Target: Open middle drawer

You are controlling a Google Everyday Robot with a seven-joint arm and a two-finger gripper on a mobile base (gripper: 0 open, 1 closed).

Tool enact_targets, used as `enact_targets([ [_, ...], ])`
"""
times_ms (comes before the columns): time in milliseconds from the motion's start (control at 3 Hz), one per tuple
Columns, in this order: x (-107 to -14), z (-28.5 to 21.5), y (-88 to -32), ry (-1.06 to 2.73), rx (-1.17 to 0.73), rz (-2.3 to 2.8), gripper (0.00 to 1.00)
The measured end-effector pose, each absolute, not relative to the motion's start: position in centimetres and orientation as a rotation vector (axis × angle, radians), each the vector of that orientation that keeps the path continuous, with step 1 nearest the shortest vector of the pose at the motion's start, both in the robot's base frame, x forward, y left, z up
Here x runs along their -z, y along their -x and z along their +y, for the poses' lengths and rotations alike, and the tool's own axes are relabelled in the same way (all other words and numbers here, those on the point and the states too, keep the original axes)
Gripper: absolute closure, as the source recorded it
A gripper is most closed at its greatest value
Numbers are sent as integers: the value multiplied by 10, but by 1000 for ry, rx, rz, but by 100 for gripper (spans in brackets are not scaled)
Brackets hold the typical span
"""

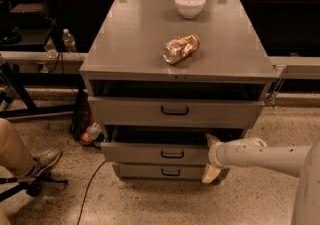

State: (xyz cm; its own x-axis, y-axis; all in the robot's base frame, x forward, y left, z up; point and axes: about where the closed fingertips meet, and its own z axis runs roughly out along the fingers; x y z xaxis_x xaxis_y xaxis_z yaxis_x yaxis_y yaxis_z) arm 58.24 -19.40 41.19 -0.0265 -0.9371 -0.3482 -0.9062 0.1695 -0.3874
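The gripper [211, 158] is sitting at the right end of the middle drawer [145, 153], with its fingers spread apart, one above the other. The upper finger [213, 140] is lying at the top edge of the drawer's front panel and the lower finger [210, 174] is hanging below the panel's bottom edge. Whether either finger is pressing on the panel cannot be told.

The white arm [265, 155] is reaching in from the right of the gripper. The middle drawer is standing partly pulled out, and its small black loop handle [172, 154] is showing to the left of the gripper, apart from the fingers. Just below the gripper, the bottom drawer [145, 171] is sitting further back. Above the gripper, the top drawer [130, 111] is showing a dark gap under the cabinet top [130, 44].

Higher up, a can [180, 49] is lying on its side on that top, and a white bowl [190, 5] is standing beyond it near the back edge. Far to the left of the gripper, a person's shoe [44, 160] is resting on the speckled floor [150, 204], and a dark cable [87, 189] is trailing between the shoe and the cabinet.
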Motion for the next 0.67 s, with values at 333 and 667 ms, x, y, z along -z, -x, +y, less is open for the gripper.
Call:
enact_targets([
  [333, -407, -193, -583, 1744, 69, 1942, 0],
  [667, -402, -195, -580, 1746, 48, 1961, 15],
])
